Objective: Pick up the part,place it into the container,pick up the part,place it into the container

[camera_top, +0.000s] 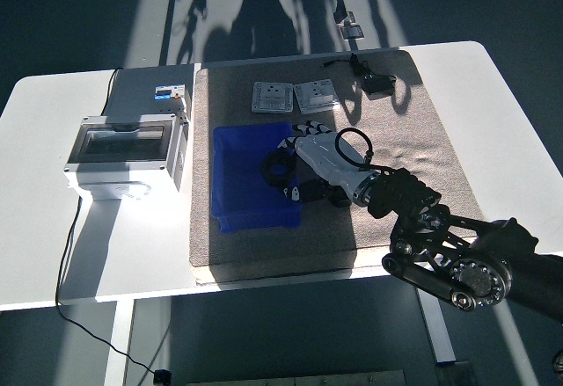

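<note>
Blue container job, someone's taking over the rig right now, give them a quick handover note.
Right robot hand: over the right rim of the blue container, fingers curled on a black ring part held above the container's inside.
Left robot hand: not in view.
Second black part: on the brown mat, largely hidden under the right wrist.
Done: first part picked up and carried to the container.
Left: release it inside, then pick up the second part and place it in too.
</note>
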Robot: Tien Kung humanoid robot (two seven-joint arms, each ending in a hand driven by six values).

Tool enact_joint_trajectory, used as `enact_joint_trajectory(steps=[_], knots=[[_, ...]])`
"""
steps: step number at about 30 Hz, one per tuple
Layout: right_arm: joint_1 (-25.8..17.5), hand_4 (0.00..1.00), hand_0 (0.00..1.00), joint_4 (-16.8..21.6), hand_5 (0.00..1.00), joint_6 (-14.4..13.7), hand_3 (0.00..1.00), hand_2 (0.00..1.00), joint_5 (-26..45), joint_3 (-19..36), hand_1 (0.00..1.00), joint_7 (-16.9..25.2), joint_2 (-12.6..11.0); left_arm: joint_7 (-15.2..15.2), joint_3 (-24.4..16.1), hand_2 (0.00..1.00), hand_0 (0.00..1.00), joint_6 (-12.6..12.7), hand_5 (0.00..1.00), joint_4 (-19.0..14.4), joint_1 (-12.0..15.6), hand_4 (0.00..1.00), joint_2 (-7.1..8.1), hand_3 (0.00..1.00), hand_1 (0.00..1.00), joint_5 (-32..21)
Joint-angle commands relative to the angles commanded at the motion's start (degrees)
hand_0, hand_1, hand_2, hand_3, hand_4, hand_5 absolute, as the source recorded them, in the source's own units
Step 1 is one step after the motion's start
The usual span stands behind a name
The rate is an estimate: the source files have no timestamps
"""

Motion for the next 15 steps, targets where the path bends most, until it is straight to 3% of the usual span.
enact_joint_trajectory(steps=[1,6,7,12,13,15], knots=[[-0.1,0.655,0.998,0.1,0.345,0.5,0.959,0.976,-0.1,0.2,0.998,-0.2,0.0,0.0,0.1,0.594,0.674,0.0,0.622,0.0,0.0,0.633,-0.01,0.606,0.642,0.0],[-0.3,0.655,0.998,0.4,0.345,1.8,0.959,0.976,-0.8,0.7,0.998,-0.1,0.0,0.0,0.2,0.594,0.674,0.1,0.622,0.0,0.1,0.633,-0.09,0.606,0.642,0.2],[-0.4,0.658,0.998,0.4,0.407,1.3,0.994,0.985,-0.7,0.8,0.998,0.3,0.0,0.1,0.1,0.593,0.673,0.1,0.62,0.0,0.1,0.63,-0.09,0.608,0.641,0.3],[-3.1,0.658,0.998,1.3,0.407,-4.1,0.994,0.985,1.8,4.5,0.998,3.3,-1.0,0.2,-0.1,0.593,0.673,0.0,0.62,0.0,0.0,0.63,0.03,0.608,0.641,0.9],[-4.3,0.669,0.998,1.8,0.394,-5.4,0.944,0.964,2.3,5.9,0.998,3.1,-1.5,0.2,-0.1,0.592,0.673,0.0,0.623,0.0,0.0,0.634,0.03,0.606,0.642,1.0],[-6.5,0.669,0.998,3.2,0.394,-5.5,0.944,0.964,2.6,8.9,0.998,1.1,-3.0,0.1,0.2,0.592,0.673,0.1,0.623,0.0,0.1,0.634,0.0,0.606,0.642,0.2]])
